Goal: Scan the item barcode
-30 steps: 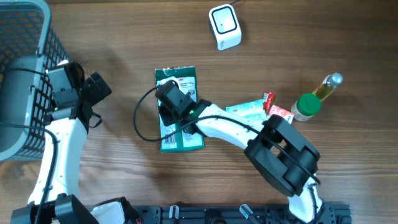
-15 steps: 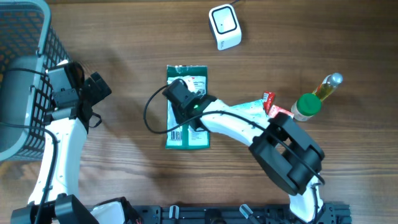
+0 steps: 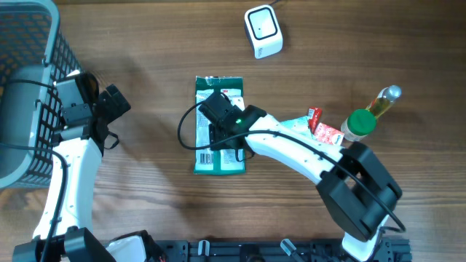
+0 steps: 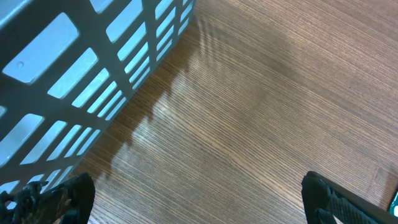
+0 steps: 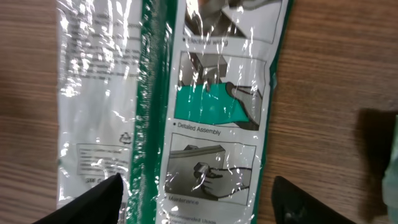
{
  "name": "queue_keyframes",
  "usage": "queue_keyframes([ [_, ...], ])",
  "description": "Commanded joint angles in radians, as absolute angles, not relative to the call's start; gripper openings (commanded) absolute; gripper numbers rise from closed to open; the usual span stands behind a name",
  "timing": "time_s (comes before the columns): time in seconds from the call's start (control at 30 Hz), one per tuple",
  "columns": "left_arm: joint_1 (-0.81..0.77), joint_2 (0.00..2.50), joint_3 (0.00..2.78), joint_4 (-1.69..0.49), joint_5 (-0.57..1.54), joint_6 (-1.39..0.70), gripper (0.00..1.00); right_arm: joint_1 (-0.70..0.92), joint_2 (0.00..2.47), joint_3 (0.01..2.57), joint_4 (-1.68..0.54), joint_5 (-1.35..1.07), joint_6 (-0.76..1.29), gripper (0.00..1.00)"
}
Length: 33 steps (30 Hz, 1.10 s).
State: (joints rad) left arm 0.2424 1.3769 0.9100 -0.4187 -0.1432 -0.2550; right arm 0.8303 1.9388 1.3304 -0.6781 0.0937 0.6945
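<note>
Packet position first: the green packet (image 3: 222, 161) lies flat on the wooden table (image 3: 364, 44) at mid-scene, printed instruction panels facing up, with the right gripper (image 3: 217, 120) hanging directly over it. In the right wrist view its fingertips (image 5: 93, 199) stand wide apart, one near each long edge of the packet, gripping nothing. I read that as a straddle ready to close across the width. The white scanner (image 3: 263, 30) sits at the far side, well apart, so I judge the packet must be lifted and its code turned toward that window. My left gripper (image 3: 109, 102) hangs beside the basket (image 3: 44, 44) on the left, jaws fully spread and empty, out of the working arm's way.
</note>
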Motion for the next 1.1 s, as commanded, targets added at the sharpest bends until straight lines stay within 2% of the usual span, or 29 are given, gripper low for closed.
queue_keyframes([
  [0.0,0.244,1.369,0.92,-0.416,-0.139,-0.242,1.0,0.83,1.981,1.328,-0.675,0.126,0.737,0.8],
  [0.3,0.244,1.369,0.92,-0.416,-0.139,-0.243,1.0,0.83,2.086,1.327,-0.632,0.122,0.743,0.81],
  [0.43,0.244,1.369,0.92,-0.416,-0.139,-0.243,1.0,0.83,2.096,1.328,-0.641,0.105,0.735,0.62],
  [0.47,0.244,1.369,0.92,-0.416,-0.139,-0.243,1.0,0.83,2.096,1.328,-0.641,0.103,0.735,0.54],
  [0.5,0.244,1.369,0.92,-0.416,-0.139,-0.243,1.0,0.829,2.096,1.328,-0.641,0.103,0.735,0.51],
  [0.53,0.244,1.369,0.92,-0.416,-0.139,-0.243,1.0,0.829,2.096,1.328,-0.641,0.103,0.735,0.52],
  [0.6,0.244,1.369,0.92,-0.416,-0.139,-0.242,1.0,0.829,2.097,1.327,-0.641,0.104,0.733,0.68],
  [0.7,0.244,1.369,0.92,-0.416,-0.139,-0.242,1.0,0.829,2.113,1.327,-0.641,0.104,0.736,0.67],
  [0.73,0.244,1.369,0.92,-0.416,-0.139,-0.243,1.0,0.832,2.123,1.327,-0.641,0.095,0.735,0.59],
  [0.77,0.244,1.369,0.92,-0.416,-0.139,-0.243,1.0,0.832,2.127,1.327,-0.64,0.056,0.735,0.41],
  [0.8,0.244,1.369,0.92,-0.416,-0.139,-0.242,1.0,0.831,2.126,1.327,-0.637,0.035,0.731,0.29],
  [0.83,0.244,1.369,0.92,-0.416,-0.139,-0.243,1.0,0.824,2.11,1.33,-0.638,0.035,0.683,0.04],
  [0.97,0.244,1.369,0.92,-0.416,-0.139,-0.242,1.0,0.741,1.921,1.362,-0.634,0.028,0.511,0.04],
  [1.07,0.244,1.369,0.92,-0.416,-0.139,-0.243,1.0,0.714,1.773,1.362,-0.607,0.026,0.276,0.04],
])
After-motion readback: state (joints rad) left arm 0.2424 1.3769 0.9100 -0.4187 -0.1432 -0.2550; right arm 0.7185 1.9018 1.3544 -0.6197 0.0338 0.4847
